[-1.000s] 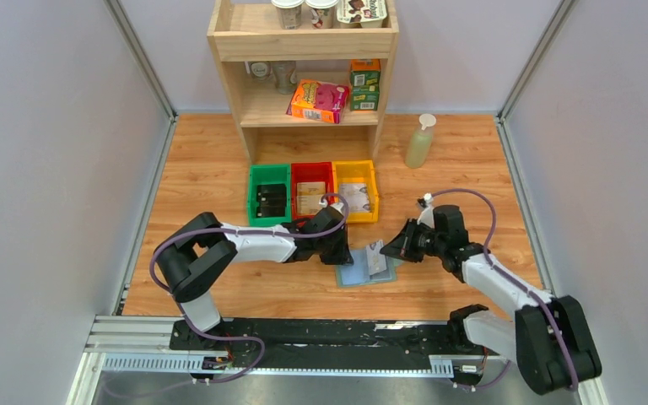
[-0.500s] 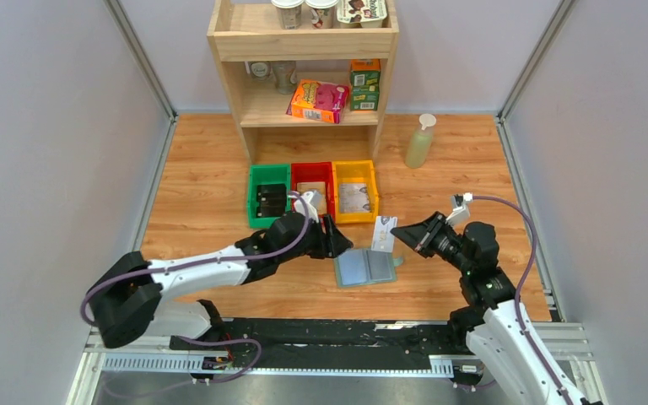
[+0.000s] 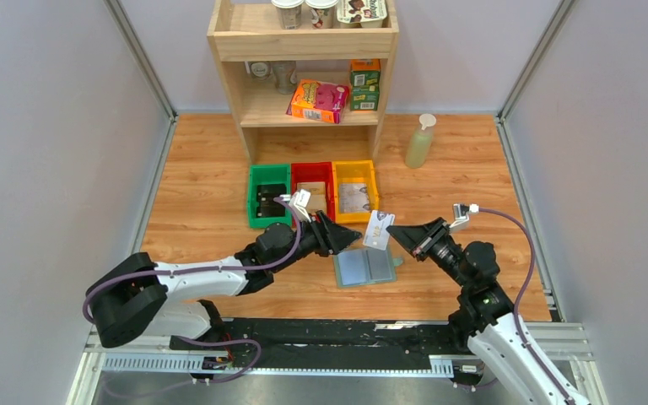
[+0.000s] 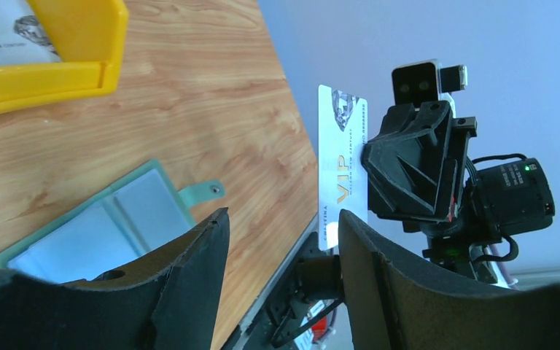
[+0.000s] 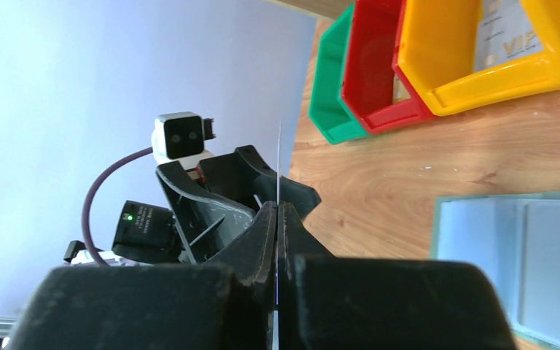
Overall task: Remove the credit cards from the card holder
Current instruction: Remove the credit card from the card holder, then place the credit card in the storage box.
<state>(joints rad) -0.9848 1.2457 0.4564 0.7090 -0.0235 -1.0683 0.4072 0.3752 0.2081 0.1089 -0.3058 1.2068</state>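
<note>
near the card holder (image 3: 365, 267), the raised right end effector (image 3: 393, 234) pinches a white card (image 3: 378, 229); the left end effector (image 3: 350, 236) gapes opposite.

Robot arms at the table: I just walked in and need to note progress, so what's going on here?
The right pincer is shut on a white VIP card, holding it upright in the air above the table. The left pincer is open and points at that card from the other side, not closed on it. The card holder lies open and flat on the table below them, gripped by neither arm.
</note>
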